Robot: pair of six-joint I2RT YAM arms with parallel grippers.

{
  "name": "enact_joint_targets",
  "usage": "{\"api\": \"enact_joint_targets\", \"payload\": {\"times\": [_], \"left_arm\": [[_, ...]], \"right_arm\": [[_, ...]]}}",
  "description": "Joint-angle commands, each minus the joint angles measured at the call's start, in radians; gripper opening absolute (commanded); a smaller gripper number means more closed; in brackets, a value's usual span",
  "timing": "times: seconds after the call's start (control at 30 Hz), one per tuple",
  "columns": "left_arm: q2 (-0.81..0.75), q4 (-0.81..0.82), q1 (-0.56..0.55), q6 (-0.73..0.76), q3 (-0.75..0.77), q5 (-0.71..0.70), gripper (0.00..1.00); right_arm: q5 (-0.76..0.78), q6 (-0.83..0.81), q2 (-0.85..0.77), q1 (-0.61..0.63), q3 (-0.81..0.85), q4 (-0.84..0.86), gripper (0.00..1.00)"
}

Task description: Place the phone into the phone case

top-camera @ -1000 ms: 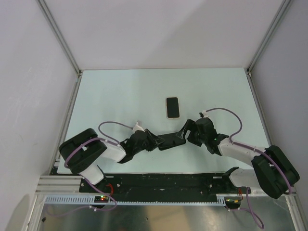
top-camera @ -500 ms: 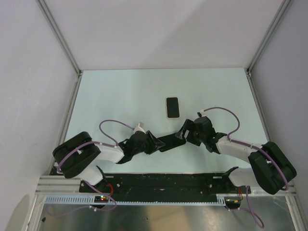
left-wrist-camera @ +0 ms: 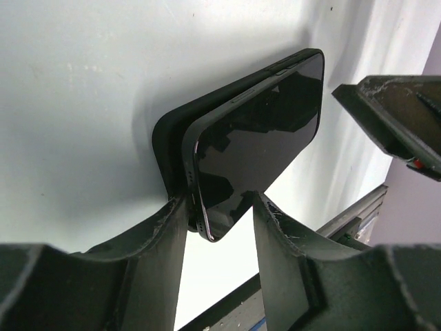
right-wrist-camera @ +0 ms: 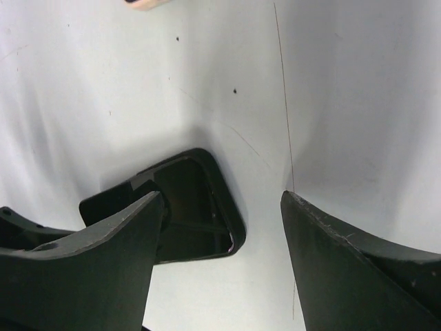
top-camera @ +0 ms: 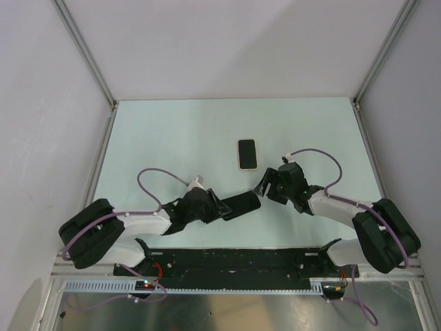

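Note:
The black phone (left-wrist-camera: 262,131) rests screen-up in the black phone case (left-wrist-camera: 169,134), and its near corner stands proud of the case rim. My left gripper (left-wrist-camera: 217,200) is open around that near end. Its left finger touches the edge and the right finger stands off. From above, phone and case (top-camera: 241,204) lie between the two arms, with the left gripper (top-camera: 222,207) at their left end. My right gripper (top-camera: 264,185) hovers open just past the right end. In the right wrist view the case corner (right-wrist-camera: 231,207) lies beside the left finger of the right gripper (right-wrist-camera: 224,196).
A second phone in a pale pink case (top-camera: 247,154) lies face-up further back on the light green table (top-camera: 172,138); its edge (right-wrist-camera: 148,3) shows at the top of the right wrist view. The black base rail (top-camera: 234,261) runs along the near edge.
My left jaws have spread apart on the phone's end and the left arm has swung back to the left. The right gripper has stayed by the phone's right end, narrowing a little.

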Motion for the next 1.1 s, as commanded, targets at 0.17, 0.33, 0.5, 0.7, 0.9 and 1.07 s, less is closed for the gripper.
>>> {"api": "enact_joint_targets", "payload": {"times": [0.17, 0.33, 0.5, 0.7, 0.9, 1.07], "left_arm": [[-0.078, -0.214, -0.006, 0.117, 0.079, -0.044, 0.48], [-0.12, -0.293, -0.006, 0.135, 0.1, -0.068, 0.51], [-0.155, -0.364, -0.006, 0.15, 0.104, -0.088, 0.53], [-0.168, -0.38, -0.006, 0.161, 0.122, -0.089, 0.48], [-0.143, -0.382, -0.007, 0.181, 0.167, -0.076, 0.37], [-0.122, -0.383, -0.006, 0.193, 0.193, -0.067, 0.32]], "right_arm": [[-0.058, -0.069, 0.102, 0.009, 0.093, 0.007, 0.69], [-0.065, -0.069, 0.128, 0.031, 0.095, 0.015, 0.68], [-0.068, -0.067, 0.146, 0.043, 0.094, 0.024, 0.66], [-0.068, -0.069, 0.155, 0.064, 0.094, 0.023, 0.62], [-0.062, -0.072, 0.174, 0.079, 0.093, 0.016, 0.59], [-0.062, -0.071, 0.184, 0.09, 0.093, 0.019, 0.57]]}}
